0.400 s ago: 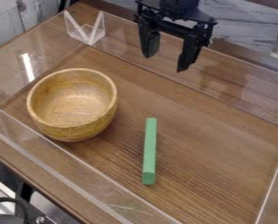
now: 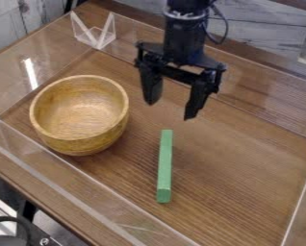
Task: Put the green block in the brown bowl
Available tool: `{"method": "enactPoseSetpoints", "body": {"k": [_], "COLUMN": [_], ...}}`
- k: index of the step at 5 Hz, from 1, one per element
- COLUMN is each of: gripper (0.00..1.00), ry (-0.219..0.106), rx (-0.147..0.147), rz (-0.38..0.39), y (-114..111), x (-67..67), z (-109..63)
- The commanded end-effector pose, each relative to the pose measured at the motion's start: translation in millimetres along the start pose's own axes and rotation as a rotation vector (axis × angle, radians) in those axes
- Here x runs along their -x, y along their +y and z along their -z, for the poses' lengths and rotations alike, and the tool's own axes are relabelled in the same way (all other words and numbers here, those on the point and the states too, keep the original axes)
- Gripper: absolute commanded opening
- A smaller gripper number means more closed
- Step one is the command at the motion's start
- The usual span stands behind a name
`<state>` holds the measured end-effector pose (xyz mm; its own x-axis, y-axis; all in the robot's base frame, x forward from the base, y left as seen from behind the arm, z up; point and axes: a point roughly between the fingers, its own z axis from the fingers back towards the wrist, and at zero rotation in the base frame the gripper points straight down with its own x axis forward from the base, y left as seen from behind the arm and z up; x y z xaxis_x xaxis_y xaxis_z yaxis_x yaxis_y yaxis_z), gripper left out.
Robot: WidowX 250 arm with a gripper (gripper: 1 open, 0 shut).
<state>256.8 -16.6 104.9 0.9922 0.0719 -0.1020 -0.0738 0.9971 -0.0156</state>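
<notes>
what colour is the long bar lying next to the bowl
Bright green: the green block, seen best in the camera view, lying flat on the wooden table.

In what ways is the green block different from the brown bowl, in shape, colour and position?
The green block is a long, slim, straight bar; the brown bowl is round, hollow and thick-walled. The block is plain bright green; the bowl is light brown with visible wood grain. The block lies flat to the right of the bowl, apart from it; the bowl stands upright and looks empty. Both rest on the wooden table, untouched.
</notes>
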Motion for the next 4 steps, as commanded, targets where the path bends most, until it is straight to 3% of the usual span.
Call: {"method": "enactPoseSetpoints", "body": {"k": [1,2,3,4], "gripper": [1.0,1.0,1.0,1.0], "ry": [-0.065,-0.07,-0.107,-0.128], "rx": [0.009,0.015,0.043,0.062], "rz": [-0.003,-0.098,-0.246,-0.244], "y": [-9.7,-9.5,-9.9,-18.0], "x": [8.5,14.4,26.8,39.1], "z": [-6.2,3.8,12.0,24.9]}}
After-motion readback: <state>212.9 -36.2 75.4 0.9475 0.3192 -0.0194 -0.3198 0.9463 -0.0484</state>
